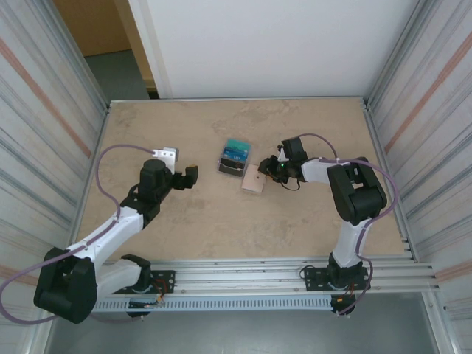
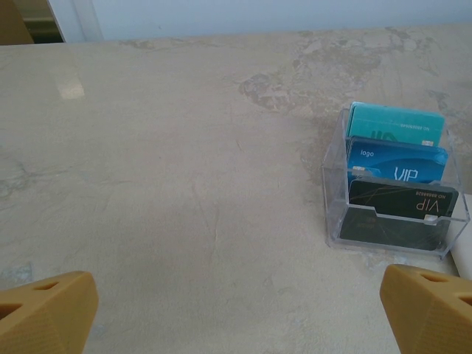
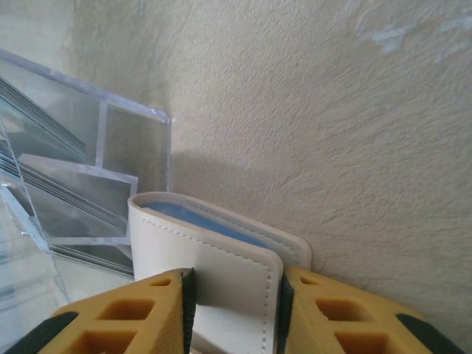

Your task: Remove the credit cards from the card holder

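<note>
My right pincer (image 3: 236, 286) clamps the card holder (image 3: 214, 243) at the middle of the surface (image 1: 184, 221), beside a clear stand (image 2: 335, 193) of credit cards (image 2: 398, 158); my left pincer (image 2: 240, 313) gapes wide.

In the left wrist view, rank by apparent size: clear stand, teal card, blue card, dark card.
Largest: clear stand, enclosing the cards.
Then teal card, blue card, dark card: similar widths, overlapping, so unranked.

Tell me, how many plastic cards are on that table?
More than 3, all in the clear stand: teal cards at the back, blue cards in the middle, dark cards in front. More may be hidden inside the tan wallet.
</note>
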Controlling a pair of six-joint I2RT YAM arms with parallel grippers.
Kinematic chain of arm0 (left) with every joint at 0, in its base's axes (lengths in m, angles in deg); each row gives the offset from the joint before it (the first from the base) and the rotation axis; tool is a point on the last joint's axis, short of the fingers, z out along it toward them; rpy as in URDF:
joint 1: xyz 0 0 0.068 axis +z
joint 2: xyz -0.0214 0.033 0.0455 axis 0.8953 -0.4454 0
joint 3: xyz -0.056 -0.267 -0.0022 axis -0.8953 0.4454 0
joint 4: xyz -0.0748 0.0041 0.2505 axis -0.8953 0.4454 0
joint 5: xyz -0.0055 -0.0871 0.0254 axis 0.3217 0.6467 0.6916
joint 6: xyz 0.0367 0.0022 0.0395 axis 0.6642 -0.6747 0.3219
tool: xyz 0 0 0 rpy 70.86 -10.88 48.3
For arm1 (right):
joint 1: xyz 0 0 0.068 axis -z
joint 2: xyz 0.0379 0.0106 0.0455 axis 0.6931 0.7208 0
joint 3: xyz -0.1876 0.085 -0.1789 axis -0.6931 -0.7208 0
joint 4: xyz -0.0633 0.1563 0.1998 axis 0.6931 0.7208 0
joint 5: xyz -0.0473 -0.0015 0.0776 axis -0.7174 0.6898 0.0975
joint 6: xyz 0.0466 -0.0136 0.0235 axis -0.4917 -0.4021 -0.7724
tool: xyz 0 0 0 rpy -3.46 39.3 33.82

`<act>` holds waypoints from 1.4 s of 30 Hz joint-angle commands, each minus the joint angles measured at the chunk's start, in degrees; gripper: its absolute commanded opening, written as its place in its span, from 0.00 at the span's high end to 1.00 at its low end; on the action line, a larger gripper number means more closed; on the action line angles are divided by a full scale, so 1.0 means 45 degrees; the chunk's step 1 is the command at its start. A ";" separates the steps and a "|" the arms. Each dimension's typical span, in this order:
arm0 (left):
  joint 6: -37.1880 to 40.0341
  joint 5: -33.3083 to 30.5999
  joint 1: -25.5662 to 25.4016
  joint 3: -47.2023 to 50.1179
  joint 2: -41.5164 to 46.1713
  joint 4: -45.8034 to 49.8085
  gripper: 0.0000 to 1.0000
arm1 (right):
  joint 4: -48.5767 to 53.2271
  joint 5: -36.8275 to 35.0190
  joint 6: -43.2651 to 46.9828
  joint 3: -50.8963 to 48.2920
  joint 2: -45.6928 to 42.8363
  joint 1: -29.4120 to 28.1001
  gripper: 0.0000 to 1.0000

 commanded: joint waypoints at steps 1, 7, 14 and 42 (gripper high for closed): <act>0.0276 -0.0257 -0.0071 -0.0420 -0.0050 0.0029 0.01 | -0.0378 0.0547 0.0043 -0.0215 0.0386 0.0006 0.74; 0.0289 -0.0316 -0.0091 -0.0428 -0.0051 0.0054 0.01 | -0.0464 0.0672 0.0045 -0.0251 0.0163 0.0056 0.96; -0.0551 -0.0760 -0.0113 -0.0985 0.0059 0.0989 0.01 | -0.0864 0.0950 0.0281 -0.0655 -0.0659 0.0082 1.00; -0.5721 0.8213 -0.0110 -0.1550 -0.1500 -0.2870 0.13 | -0.3215 0.4084 -0.1529 -0.0410 -0.5080 -0.0021 1.00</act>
